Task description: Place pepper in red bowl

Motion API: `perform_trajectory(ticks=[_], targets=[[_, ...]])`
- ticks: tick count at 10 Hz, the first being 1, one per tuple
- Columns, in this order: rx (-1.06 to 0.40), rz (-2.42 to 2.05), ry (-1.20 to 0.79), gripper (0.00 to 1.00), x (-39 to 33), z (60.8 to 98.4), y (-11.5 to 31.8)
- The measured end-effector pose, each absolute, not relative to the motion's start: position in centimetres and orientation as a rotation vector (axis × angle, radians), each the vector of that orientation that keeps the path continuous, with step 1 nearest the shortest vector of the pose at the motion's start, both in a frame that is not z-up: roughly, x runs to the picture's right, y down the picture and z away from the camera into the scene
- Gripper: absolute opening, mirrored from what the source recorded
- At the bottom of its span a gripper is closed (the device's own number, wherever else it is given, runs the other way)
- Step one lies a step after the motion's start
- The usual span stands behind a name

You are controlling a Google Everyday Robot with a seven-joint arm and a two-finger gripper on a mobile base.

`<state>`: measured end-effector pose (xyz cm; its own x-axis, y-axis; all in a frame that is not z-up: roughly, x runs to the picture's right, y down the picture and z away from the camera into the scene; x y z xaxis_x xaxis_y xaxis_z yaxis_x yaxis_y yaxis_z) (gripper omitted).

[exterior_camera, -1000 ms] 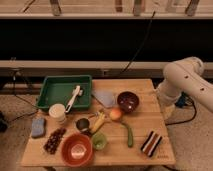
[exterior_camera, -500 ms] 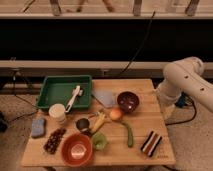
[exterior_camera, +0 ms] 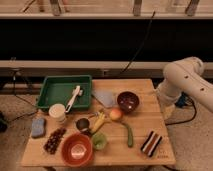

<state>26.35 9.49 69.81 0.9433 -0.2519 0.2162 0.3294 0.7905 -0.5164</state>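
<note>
The dark green pepper (exterior_camera: 128, 134) lies on the wooden table (exterior_camera: 145, 117), right of centre near the front. The orange-red bowl (exterior_camera: 77, 149) stands at the front left, well left of the pepper, with a small light-green cup (exterior_camera: 100, 141) between them. The white arm (exterior_camera: 182, 82) comes in from the right, beside the table's right edge. The gripper itself is partly in view.
A green tray (exterior_camera: 57, 90) with a white utensil sits at the back left. A dark maroon bowl (exterior_camera: 128, 101), a peach-like fruit (exterior_camera: 116, 114), a banana (exterior_camera: 100, 121), a metal cup (exterior_camera: 82, 124), grapes (exterior_camera: 54, 140), a blue sponge (exterior_camera: 37, 127), a white cup (exterior_camera: 57, 113) and a striped object (exterior_camera: 151, 142) are spread about.
</note>
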Motion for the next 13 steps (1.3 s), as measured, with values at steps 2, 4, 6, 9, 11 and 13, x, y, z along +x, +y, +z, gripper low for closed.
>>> perform_trajectory(ticks=[2,4,6,9,11,13], targets=[[-0.58,-0.314,-0.139,0.8,26.3,69.8,9.5],[-0.58,-0.314,-0.139,0.8,26.3,69.8,9.5],[-0.58,-0.314,-0.139,0.8,26.3,69.8,9.5],[-0.58,-0.321,-0.143,0.8,26.3,69.9,9.7],[-0.578,-0.387,-0.17,0.8,25.1,70.3,11.2],[-0.565,-0.505,-0.206,0.8,22.9,71.7,13.7]])
